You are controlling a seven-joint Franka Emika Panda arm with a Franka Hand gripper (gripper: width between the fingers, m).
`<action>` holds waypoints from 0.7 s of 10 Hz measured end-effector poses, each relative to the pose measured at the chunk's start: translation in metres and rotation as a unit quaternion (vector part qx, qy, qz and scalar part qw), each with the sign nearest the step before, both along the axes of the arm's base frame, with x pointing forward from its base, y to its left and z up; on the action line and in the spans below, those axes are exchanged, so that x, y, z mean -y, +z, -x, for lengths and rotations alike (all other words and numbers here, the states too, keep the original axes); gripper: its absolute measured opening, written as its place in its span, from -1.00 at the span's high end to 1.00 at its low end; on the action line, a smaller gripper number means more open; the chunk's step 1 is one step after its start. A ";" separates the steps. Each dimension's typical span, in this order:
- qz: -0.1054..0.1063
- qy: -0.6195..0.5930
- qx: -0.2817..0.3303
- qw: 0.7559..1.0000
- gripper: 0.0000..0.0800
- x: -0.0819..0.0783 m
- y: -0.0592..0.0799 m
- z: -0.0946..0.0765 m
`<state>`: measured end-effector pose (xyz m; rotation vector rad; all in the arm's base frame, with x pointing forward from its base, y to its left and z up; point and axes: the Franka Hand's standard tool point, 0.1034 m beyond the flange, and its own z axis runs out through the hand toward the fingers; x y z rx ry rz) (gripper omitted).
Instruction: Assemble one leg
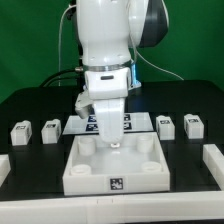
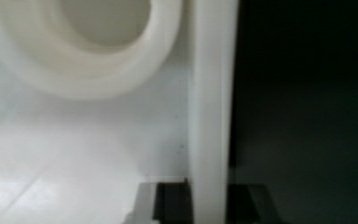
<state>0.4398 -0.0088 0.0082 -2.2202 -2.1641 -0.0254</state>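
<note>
The white tray (image 1: 85, 178) lies just behind the white rail nearest to the exterior camera and shows me one black-and-white tag (image 1: 115, 183) on its front wall. The gripper (image 1: 113, 140) hangs low over the back part of this tray. In my judgement it is there to hold or shift the tray, not to take a leg. The wrist view is very close. It shows one round socket (image 2: 140, 68) and a straight white edge against the dark. From these views I can tell that the jaws are closed on something.

I count four legs, and all rest on the black table (image 1: 30, 105), well apart from the gripper. The nearest leg (image 1: 167, 125) stands at the exterior view's left with one more beside it, and two stand at the right. Behind the arm lies one marker board (image 1: 143, 121). I think the legs wait at the sides so that the middle is free for the tray.
</note>
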 end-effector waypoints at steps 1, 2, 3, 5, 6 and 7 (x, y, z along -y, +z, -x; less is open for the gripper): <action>-0.004 0.007 0.003 1.000 0.86 -0.009 -0.001 -0.007; -0.008 -0.001 0.008 1.000 0.86 -0.021 -0.001 -0.013; -0.012 -0.011 0.011 1.000 0.86 -0.037 -0.001 -0.020; -0.017 -0.024 0.015 0.999 0.86 -0.062 -0.001 -0.033; -0.019 -0.027 0.018 0.999 0.86 -0.069 -0.001 -0.040; -0.020 -0.026 0.021 0.999 0.86 -0.073 0.000 -0.044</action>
